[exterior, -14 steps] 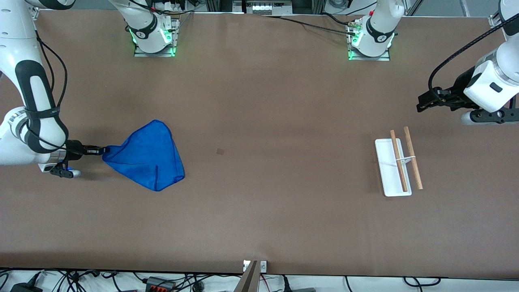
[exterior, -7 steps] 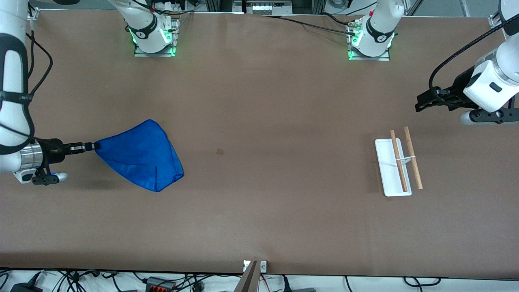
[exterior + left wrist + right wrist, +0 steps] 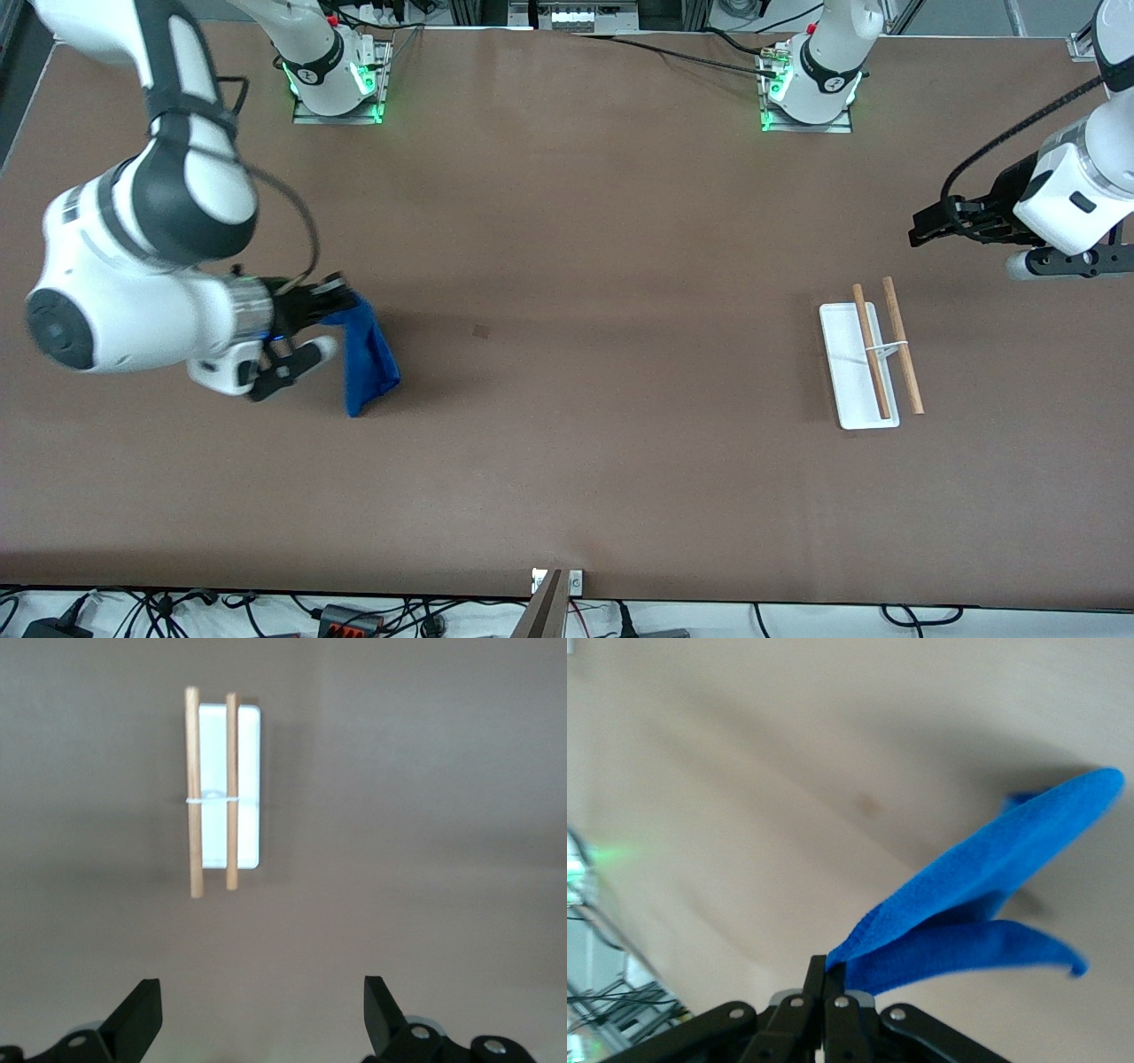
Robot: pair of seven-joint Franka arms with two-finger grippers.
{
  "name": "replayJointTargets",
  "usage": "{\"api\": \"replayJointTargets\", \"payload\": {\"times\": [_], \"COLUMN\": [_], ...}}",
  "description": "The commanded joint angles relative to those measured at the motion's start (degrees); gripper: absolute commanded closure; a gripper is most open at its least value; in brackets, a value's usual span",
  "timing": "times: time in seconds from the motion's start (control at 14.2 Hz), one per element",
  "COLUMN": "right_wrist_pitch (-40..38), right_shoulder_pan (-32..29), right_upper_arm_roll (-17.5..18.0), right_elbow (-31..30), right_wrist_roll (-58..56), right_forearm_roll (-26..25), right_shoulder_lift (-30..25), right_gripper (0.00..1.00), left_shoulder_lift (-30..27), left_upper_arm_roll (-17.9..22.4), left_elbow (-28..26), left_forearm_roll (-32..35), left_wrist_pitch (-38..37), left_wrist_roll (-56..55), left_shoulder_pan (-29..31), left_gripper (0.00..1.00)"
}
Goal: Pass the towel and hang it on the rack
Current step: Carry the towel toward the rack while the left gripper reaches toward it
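Note:
My right gripper (image 3: 335, 295) is shut on a corner of the blue towel (image 3: 368, 359) and holds it up over the table at the right arm's end; the cloth hangs folded, its lower tip near the table. In the right wrist view the towel (image 3: 983, 895) streams out from my closed gripper (image 3: 826, 973). The rack (image 3: 870, 358), a white flat base with two wooden rods, stands at the left arm's end. My left gripper (image 3: 921, 229) is open and empty, in the air beside the rack; the left wrist view shows the rack (image 3: 220, 788) past my open gripper (image 3: 263, 1014).
The brown table (image 3: 585, 443) carries only the towel and rack. The two arm bases (image 3: 337, 80) stand along its edge farthest from the front camera. A small dark mark (image 3: 481, 331) lies mid-table.
My right arm has swung and lifted, pulling the towel off the table so it now hangs folded from the gripper. The left gripper has barely shifted.

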Motion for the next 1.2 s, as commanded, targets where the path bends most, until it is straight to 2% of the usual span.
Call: {"api": "replayJointTargets", "payload": {"times": [0.0,0.28,0.42,0.63,0.77,0.91,1.12], "right_wrist_pitch": [6.0,21.4,25.6,30.9,35.0,36.5,37.6], "right_shoulder_pan": [3.2,12.6,15.5,19.7,22.5,24.1,25.6], "right_upper_arm_roll": [1.6,4.6,4.7,4.9,4.9,5.0,5.1], "right_elbow": [3.5,4.0,4.4,6.1,6.1,6.1,6.1], "right_wrist_roll": [4.8,15.0,18.6,25.1,29.0,31.9,35.7], "right_forearm_roll": [5.7,5.8,5.8,5.8,5.8,5.8,5.9], "right_shoulder_lift": [0.4,0.4,0.3,0.3,0.3,0.3,0.3], "right_gripper": [1.00,1.00,1.00,1.00,1.00,1.00,1.00], "left_shoulder_lift": [4.1,5.5,7.3,10.7,11.9,12.5,13.7], "left_upper_arm_roll": [-0.3,-1.0,-0.8,-0.9,-0.9,-1.3,-6.3], "left_elbow": [1.7,1.1,1.4,2.1,0.3,-1.3,-6.6], "left_forearm_roll": [-2.1,-3.1,-10.2,-14.4,-20.1,-22.3,-26.0], "left_wrist_pitch": [-1.7,-1.8,-1.6,-0.5,4.5,9.7,20.6], "left_wrist_roll": [1.3,1.7,8.5,23.6,36.1,45.0,55.1], "left_shoulder_pan": [3.7,4.1,5.6,6.0,6.2,5.3,4.2], "left_gripper": [0.00,0.00,0.00,0.00,0.00,0.00,0.00]}}
